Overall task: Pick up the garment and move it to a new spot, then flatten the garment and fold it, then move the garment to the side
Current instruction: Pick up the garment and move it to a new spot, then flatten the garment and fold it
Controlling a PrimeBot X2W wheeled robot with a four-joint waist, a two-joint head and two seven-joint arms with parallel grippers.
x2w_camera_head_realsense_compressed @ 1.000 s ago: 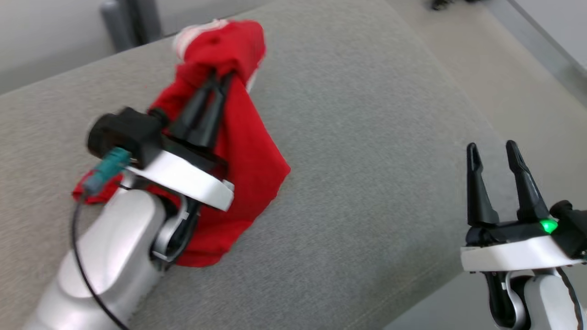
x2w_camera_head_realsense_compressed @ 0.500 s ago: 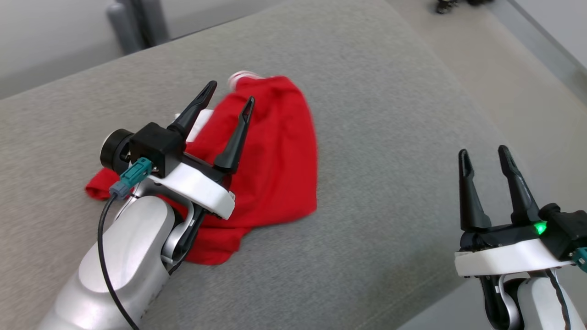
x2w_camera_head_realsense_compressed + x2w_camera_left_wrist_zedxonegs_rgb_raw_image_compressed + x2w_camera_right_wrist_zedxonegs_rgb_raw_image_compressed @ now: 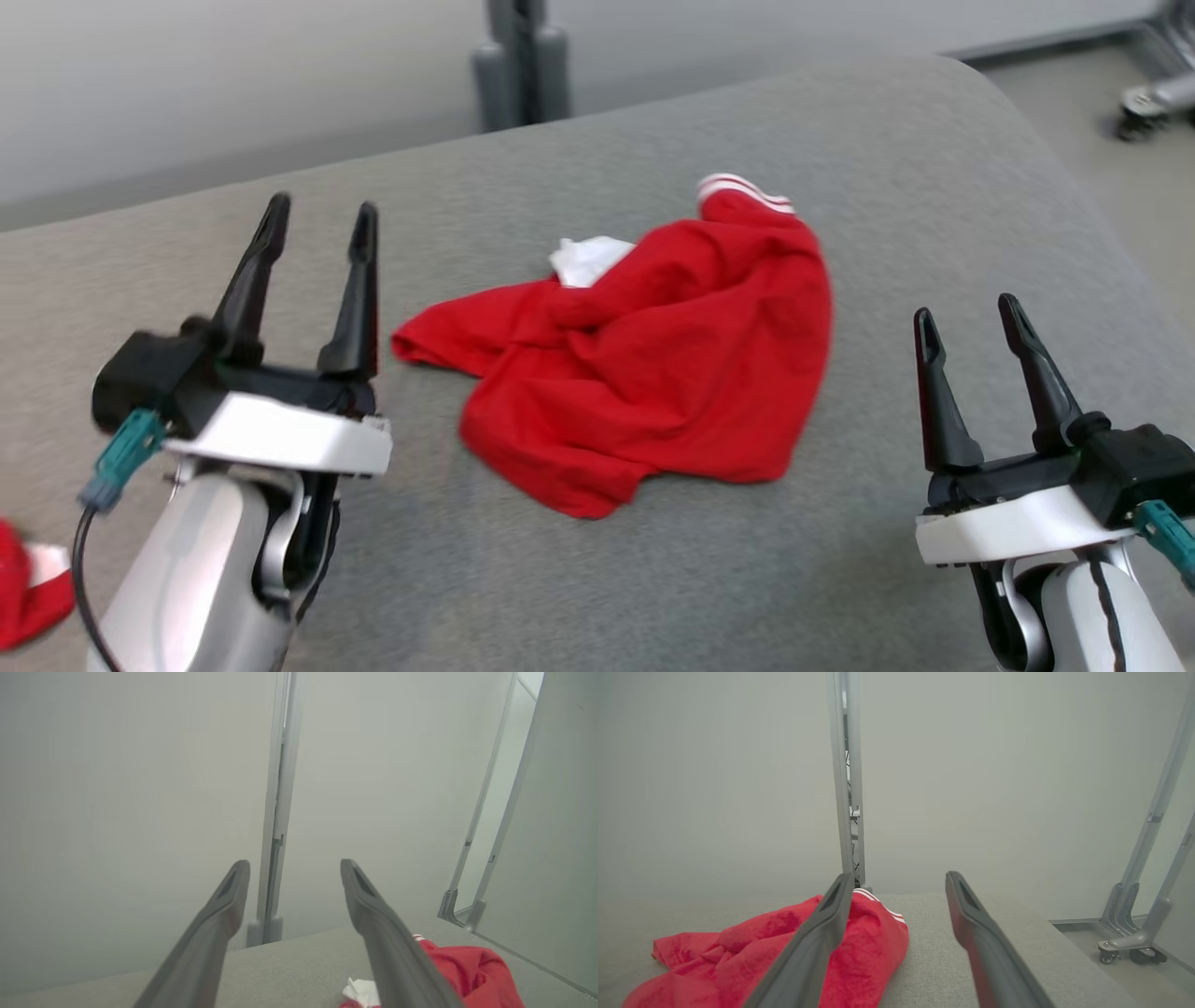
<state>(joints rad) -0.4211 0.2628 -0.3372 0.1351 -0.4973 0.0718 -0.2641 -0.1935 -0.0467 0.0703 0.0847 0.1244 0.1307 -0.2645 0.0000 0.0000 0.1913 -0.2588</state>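
Left gripper: a second ago pinched shut on the garment, holding it up. Now its jaws stand wide, nothing in them, and it sits off to the left, clear of the cloth. Head view has swung too, so part of that shift is the camera.

Right gripper: jaws spread wide, empty, near the garment's right edge.

Garment lies released on the grey cushion, between the grippers, rumpled, striped cuff at the far side.

Reading: the move to a new spot looks done. Flattening comes next; the heap wants both grippers on opposite edges.
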